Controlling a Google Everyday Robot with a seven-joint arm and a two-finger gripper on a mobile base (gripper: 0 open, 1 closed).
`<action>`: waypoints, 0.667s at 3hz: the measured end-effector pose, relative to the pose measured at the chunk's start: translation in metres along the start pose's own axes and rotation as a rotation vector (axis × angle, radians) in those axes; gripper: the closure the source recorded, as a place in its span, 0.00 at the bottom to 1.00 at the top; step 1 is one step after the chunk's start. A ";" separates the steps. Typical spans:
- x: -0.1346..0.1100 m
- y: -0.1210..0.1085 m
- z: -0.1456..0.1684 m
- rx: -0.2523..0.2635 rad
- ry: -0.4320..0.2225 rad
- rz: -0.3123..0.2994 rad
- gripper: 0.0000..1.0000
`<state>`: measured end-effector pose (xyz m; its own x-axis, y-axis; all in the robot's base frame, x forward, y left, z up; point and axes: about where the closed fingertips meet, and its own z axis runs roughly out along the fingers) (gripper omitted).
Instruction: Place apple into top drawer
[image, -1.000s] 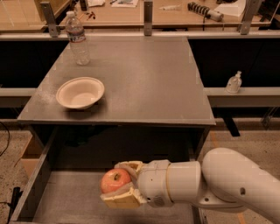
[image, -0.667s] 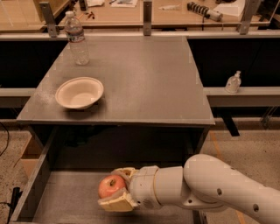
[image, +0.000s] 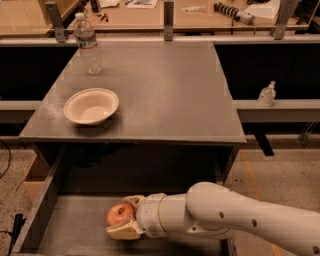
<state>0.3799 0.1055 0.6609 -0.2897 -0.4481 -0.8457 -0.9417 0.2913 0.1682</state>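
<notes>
The red-orange apple (image: 119, 214) sits between the tan fingers of my gripper (image: 125, 218), low inside the open top drawer (image: 70, 225), close to its flat grey bottom near the middle. The gripper is opening around the apple, one finger (image: 124, 231) below it and one behind it. My white arm reaches in from the lower right and hides the drawer's right part.
On the grey tabletop (image: 165, 95) above the drawer stand a cream bowl (image: 91, 105) at the left front and a clear water bottle (image: 87, 44) at the back left. A small white bottle (image: 266, 94) stands on a ledge at the right.
My gripper has carried the apple lower and a little leftward, deeper into the drawer. Bowl and bottle have not moved.
</notes>
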 end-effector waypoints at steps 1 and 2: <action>0.002 -0.013 0.014 0.036 0.015 -0.005 0.36; 0.001 -0.028 0.017 0.080 0.037 -0.020 0.13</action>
<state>0.4092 0.1113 0.6471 -0.2782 -0.4847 -0.8292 -0.9312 0.3477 0.1092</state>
